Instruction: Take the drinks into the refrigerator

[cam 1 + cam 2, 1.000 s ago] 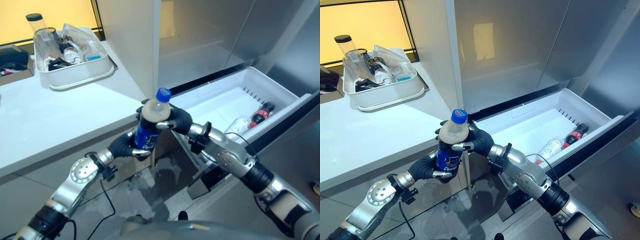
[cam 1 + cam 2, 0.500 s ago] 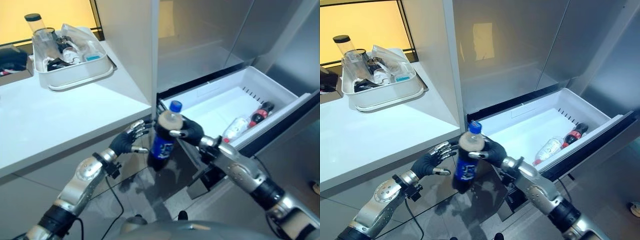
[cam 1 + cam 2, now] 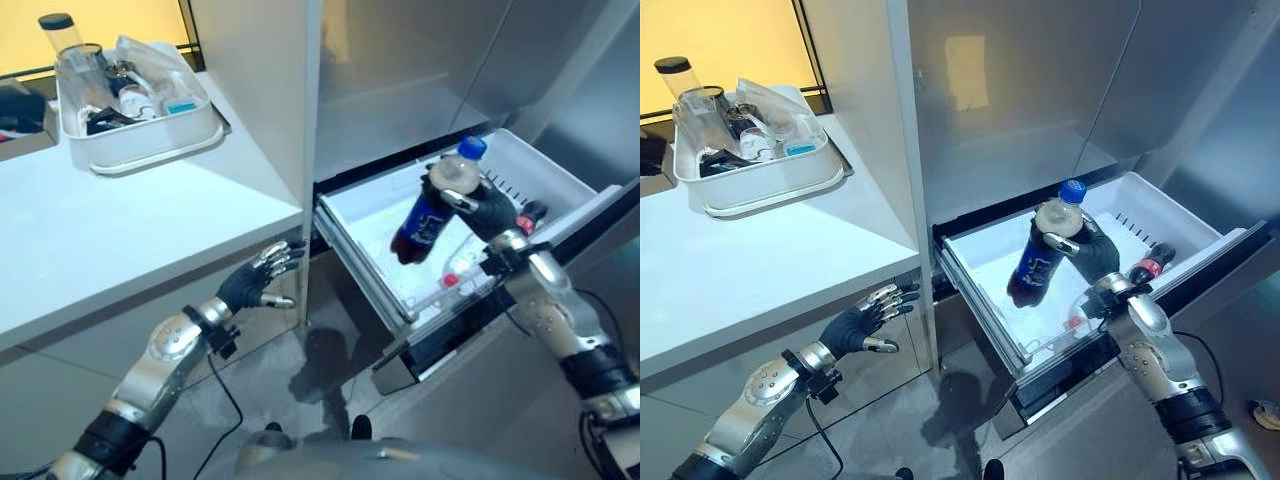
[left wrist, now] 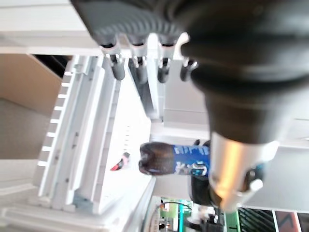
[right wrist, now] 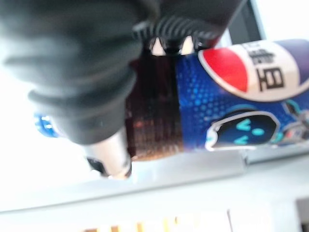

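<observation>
Cola bottle [image 3: 428, 217] over open drawer [image 3: 560, 178]

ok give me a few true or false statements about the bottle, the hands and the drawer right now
1. The right hand grips the cola bottle near its neck. True.
2. The bottle lies flat on the white counter. False: it hangs tilted over the open freezer drawer.
3. The left hand is open and holds nothing. True.
4. The drawer is empty. False: a red-capped bottle already lies inside.
5. The white tray sits in the drawer. False: it is on the counter.
</observation>
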